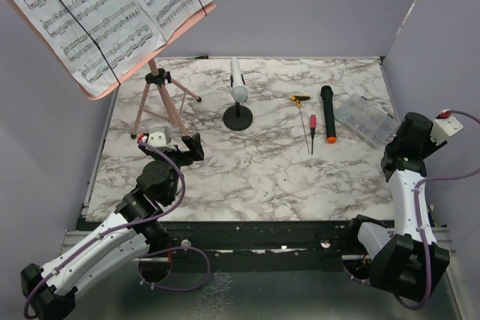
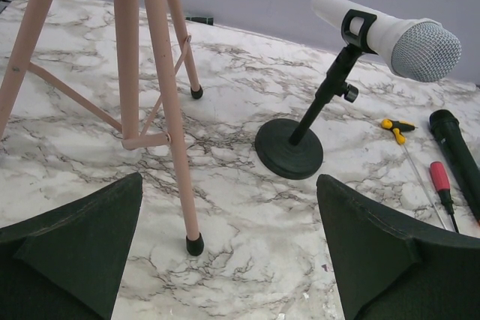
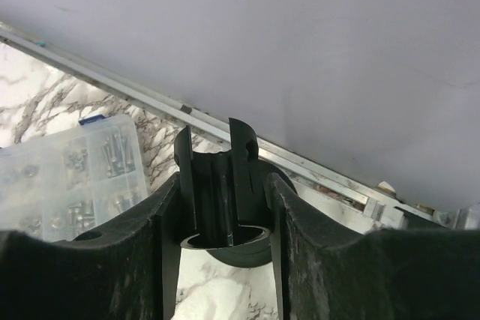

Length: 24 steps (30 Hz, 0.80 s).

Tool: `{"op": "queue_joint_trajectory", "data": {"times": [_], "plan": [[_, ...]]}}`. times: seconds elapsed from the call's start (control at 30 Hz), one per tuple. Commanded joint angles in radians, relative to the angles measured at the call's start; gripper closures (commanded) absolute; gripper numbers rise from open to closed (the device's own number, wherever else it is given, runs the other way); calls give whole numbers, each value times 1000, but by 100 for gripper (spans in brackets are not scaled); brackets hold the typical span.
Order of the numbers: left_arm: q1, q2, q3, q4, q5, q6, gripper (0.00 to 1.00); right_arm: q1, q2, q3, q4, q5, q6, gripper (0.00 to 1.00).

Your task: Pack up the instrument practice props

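Observation:
The pink tripod music rest (image 1: 154,103) stands at the back left and carries white sheet-music pages (image 1: 97,13). My left gripper (image 1: 184,148) is open just right of its near leg (image 2: 169,110), with nothing between the fingers. A white microphone (image 1: 238,80) sits clipped in a black round-based holder (image 1: 238,118) mid-table. The black microphone (image 1: 328,114) lies flat to the right. In the right wrist view my right gripper (image 3: 225,185) is shut on the clip of a second black holder (image 3: 217,177), near the right wall. That holder is hidden in the top view.
A red-handled screwdriver (image 1: 313,129) and a yellow-handled tool (image 1: 300,100) lie between the two microphones. A clear compartment box (image 1: 365,119) sits at the right, close to my right arm (image 1: 409,185). Grey walls enclose the back and both sides.

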Motion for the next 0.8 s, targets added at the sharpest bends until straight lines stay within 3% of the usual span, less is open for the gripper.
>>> {"op": "queue_joint_trajectory", "data": {"times": [0.0,0.1,0.3,0.37,0.57,0.77], "plan": [[8,-2,-12,17,33,-3,1,-3,12,-13,51,-73,34,82],[7,-2,-11,19,38,-5,1,-3,32,-15,28,-92,49,76],[7,-1,-12,22,42,-5,1,-2,-19,30,-37,-171,8,27],[7,0,-12,27,48,-7,1,-3,-41,60,-70,-205,-24,16],[8,-1,-12,33,75,-13,1,-2,-109,180,-191,-315,-126,5],[7,6,-9,42,87,-2,1,-2,-105,308,-231,-584,-237,1]]}}
